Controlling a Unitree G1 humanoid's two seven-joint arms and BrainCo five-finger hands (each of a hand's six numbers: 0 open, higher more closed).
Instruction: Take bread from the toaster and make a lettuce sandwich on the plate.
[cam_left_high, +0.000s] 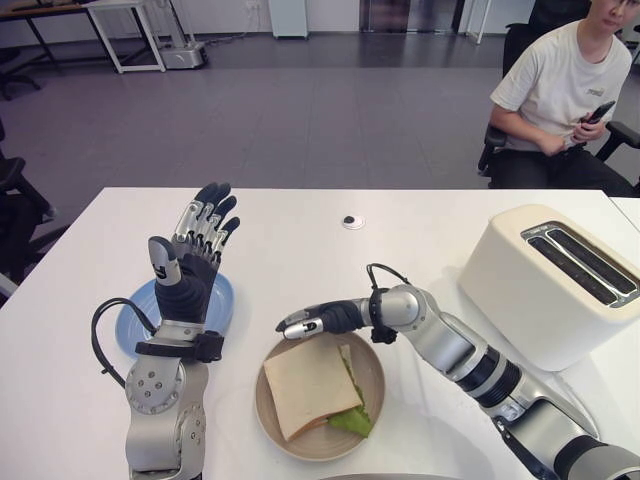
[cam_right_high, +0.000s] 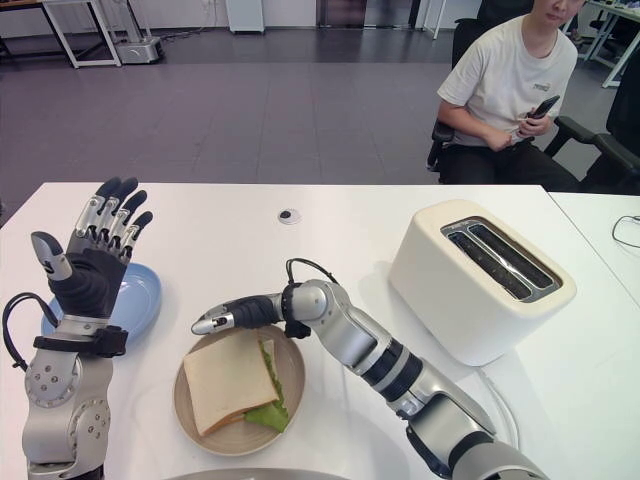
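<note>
One sandwich (cam_left_high: 318, 392) looks assembled | bread (cam_left_high: 303, 383) covers lettuce (cam_left_high: 352, 421) on plate (cam_left_high: 374, 372) | toaster (cam_left_high: 520, 290) slots look empty | left hand (cam_left_high: 195, 255) raised, fingers (cam_left_high: 205, 215) spread | right hand (cam_left_high: 322, 320) flat at plate's far rim, fingers (cam_left_high: 299, 325) together, holding nothing

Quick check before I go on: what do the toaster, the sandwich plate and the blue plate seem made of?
Toaster: cream shell, smooth with a soft sheen and rounded corners, probably plastic or painted metal; grey metallic-looking slot surround. Sandwich plate: matt tan, no glare, ceramic or plastic, cannot tell. Blue plate: pale blue with a slight shine, likely glazed ceramic or plastic.
</note>
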